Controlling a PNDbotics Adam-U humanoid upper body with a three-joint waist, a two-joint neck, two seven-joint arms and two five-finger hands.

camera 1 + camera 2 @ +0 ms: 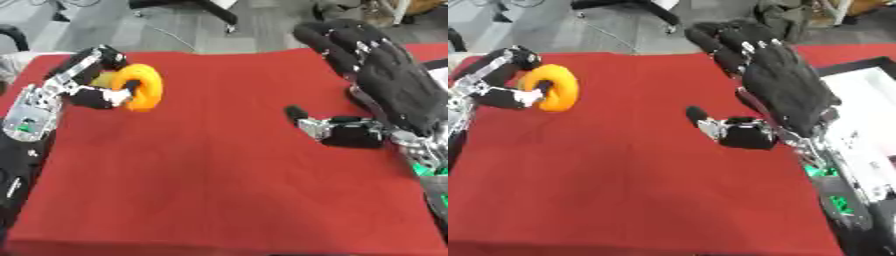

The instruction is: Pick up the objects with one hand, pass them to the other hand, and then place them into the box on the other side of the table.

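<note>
An orange ring-shaped object (pixel 140 87) with a bit of yellow behind it is held at the left side of the red table (pixel 219 175). My left hand (pixel 87 80) is shut on it, fingers curled over the top and thumb through the ring. My right hand (pixel 385 85) hovers open over the right side of the table, palm facing left, fingers straight and pointing away, thumb (pixel 302 117) stretched toward the middle. Nothing is in the right hand. A wide gap of red cloth lies between the two hands.
A white box with a dark rim (pixel 868 95) sits at the right edge of the table, behind my right arm. Beyond the far edge is grey floor with a chair base (pixel 210 12) and cables.
</note>
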